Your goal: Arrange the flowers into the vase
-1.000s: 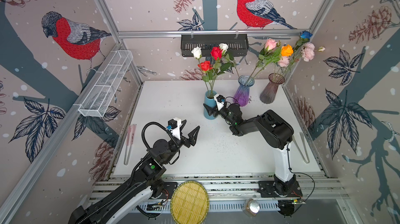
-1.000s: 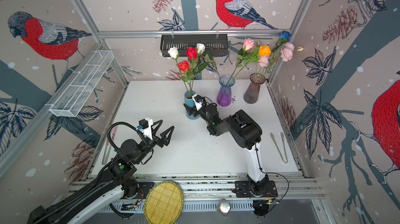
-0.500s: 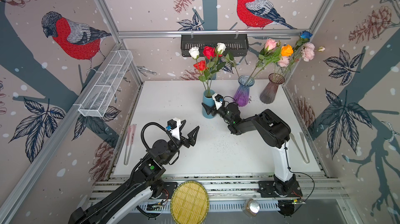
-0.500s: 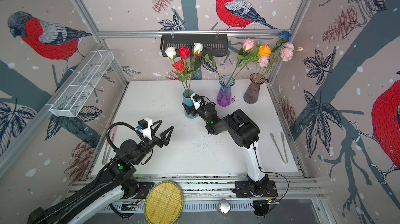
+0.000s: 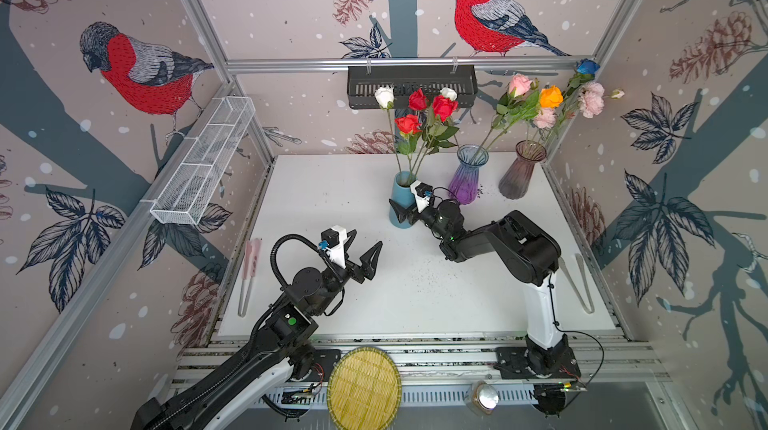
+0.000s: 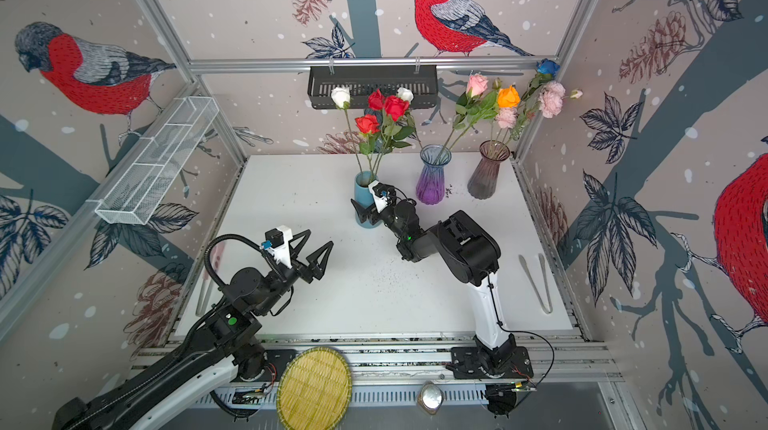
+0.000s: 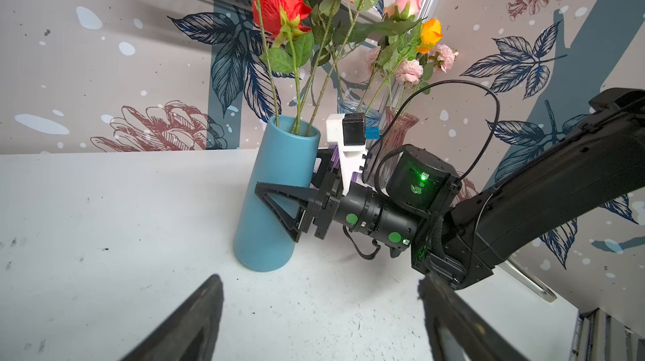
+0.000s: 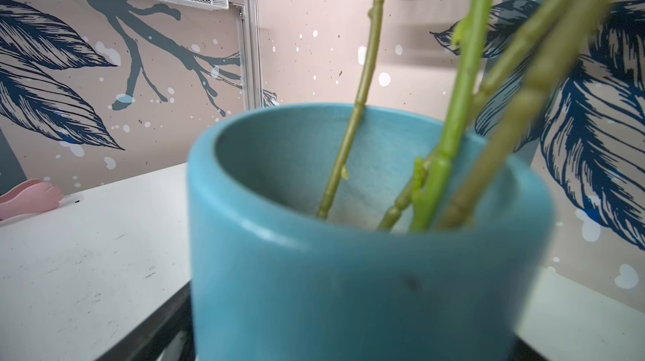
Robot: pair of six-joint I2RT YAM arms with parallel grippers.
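Note:
A blue vase stands upright mid-table holding red and white roses. My right gripper straddles its lower body with jaws open wide, one finger in front and the other behind. In the right wrist view the vase rim and green stems fill the frame. My left gripper hangs open and empty above the table, nearer the front. Pink and orange flowers sit in a purple vase; carnations and a blue rose sit in a smoky vase.
Pink tongs lie at the table's left edge and metal tongs at its right edge. A black basket hangs on the back wall and a white wire shelf on the left wall. A bamboo tray sits in front.
The roses in the blue vase swung left, then back to the right. My right gripper's jaws have spread wider around the vase. The left arm has not moved.

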